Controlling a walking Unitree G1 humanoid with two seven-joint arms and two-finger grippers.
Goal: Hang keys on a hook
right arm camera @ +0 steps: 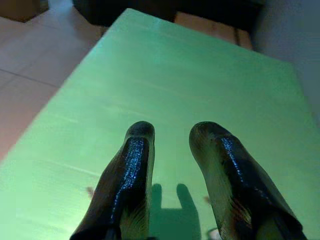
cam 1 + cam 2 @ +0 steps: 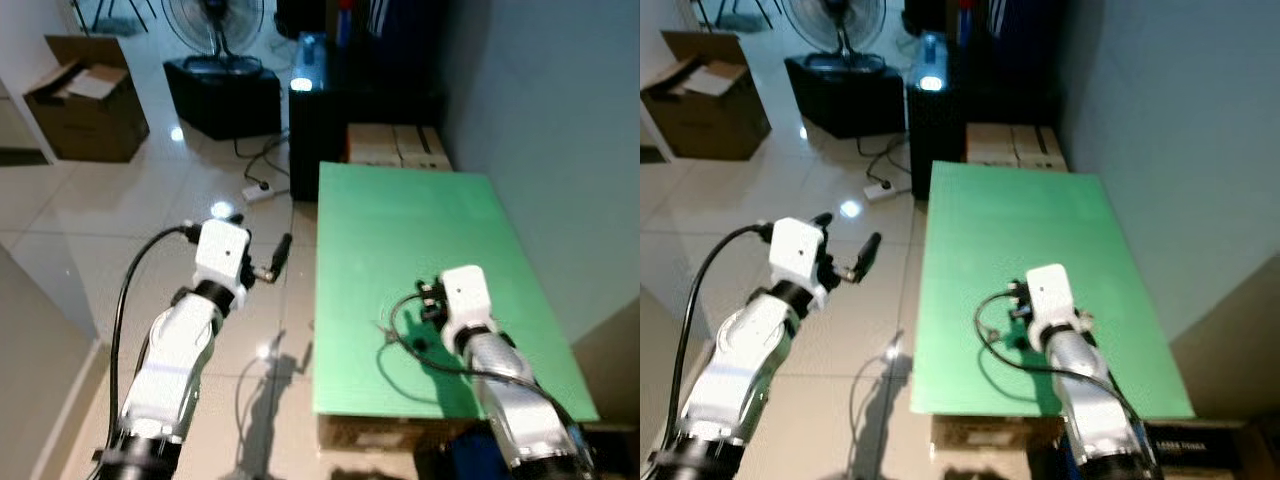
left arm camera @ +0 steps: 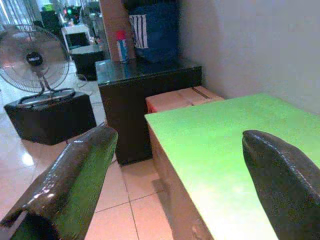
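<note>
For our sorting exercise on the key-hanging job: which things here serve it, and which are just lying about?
Job: left gripper, open over the floor; right gripper, open above the green table.
Lying about: standing fan, open cardboard box, black cabinet, power strip.

The right gripper (image 2: 432, 296) fingers sit to the left of its wrist housing; the cardboard box (image 2: 78, 98) is cropped off.

A green table top (image 2: 420, 240) rests on cardboard boxes (image 2: 398, 146), which stand on a glossy tiled floor (image 2: 130, 215).
</note>
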